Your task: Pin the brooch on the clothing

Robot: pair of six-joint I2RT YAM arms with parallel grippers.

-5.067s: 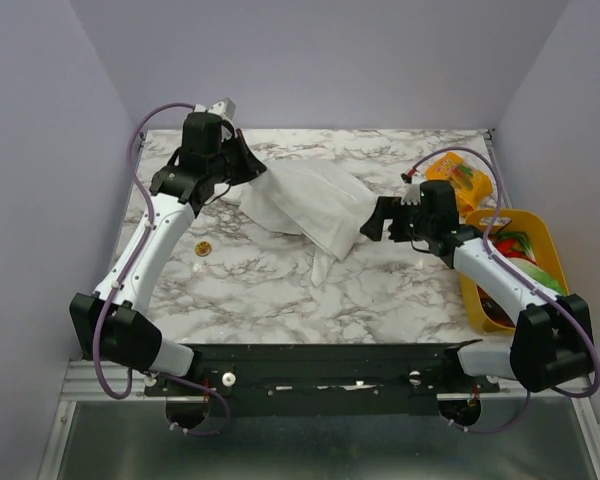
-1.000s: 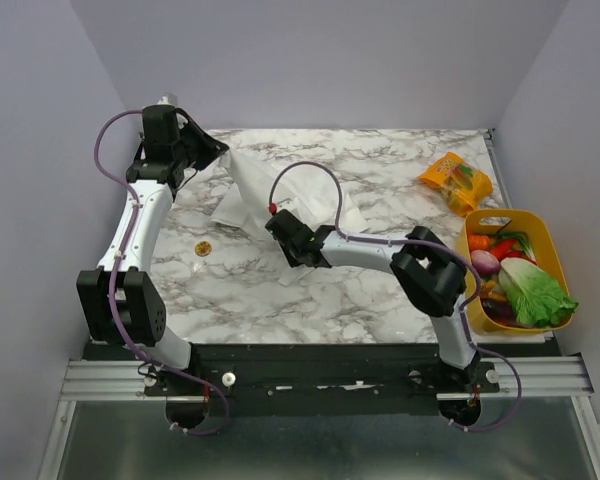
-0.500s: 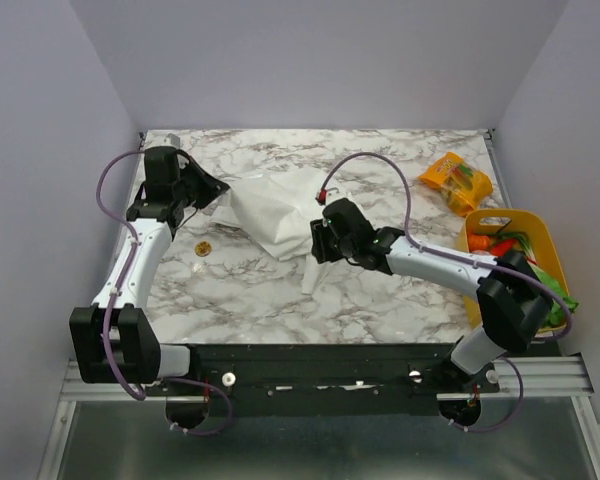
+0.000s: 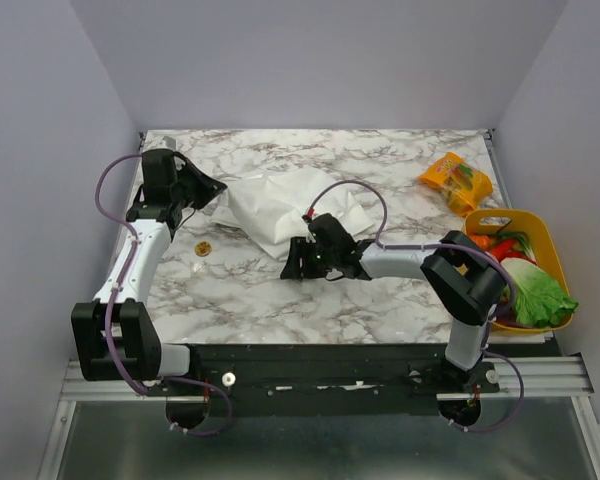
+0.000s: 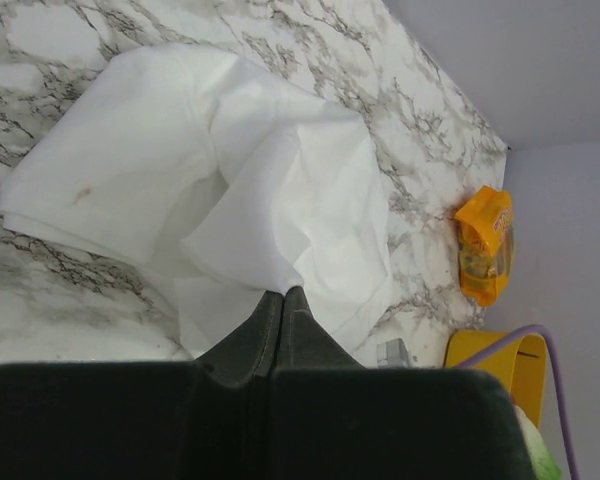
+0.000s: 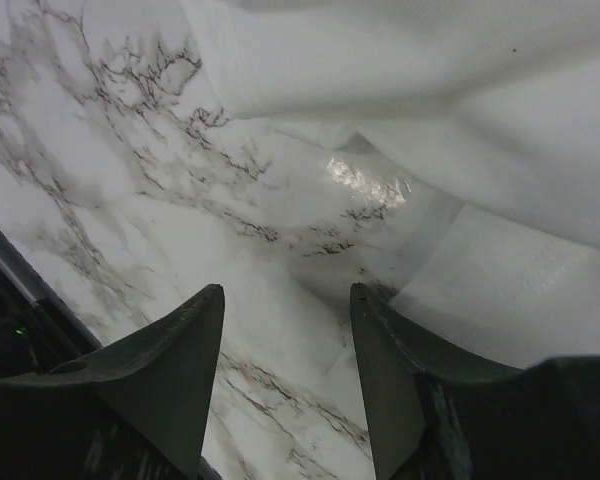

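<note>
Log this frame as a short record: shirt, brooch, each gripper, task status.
T-shirt: white, crumpled on the marble table, emblem not visible
brooch: on the table left of the T-shirt, apart from it
left gripper: shut on the T-shirt's edge
right gripper: open, empty, at the T-shirt's near edge
status: not yet pinned
other: orange snack packet; yellow basket of vegetables

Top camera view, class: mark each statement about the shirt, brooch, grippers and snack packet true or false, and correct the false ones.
1. The brooch lies on the bare table, apart from the shirt. True.
2. The right gripper is shut on the shirt. False: its jaws stand open and hold nothing.
3. The snack packet lies inside the yellow basket. False: it lies on the table, beside the basket.
4. The left gripper is shut on the shirt's edge. True.
</note>
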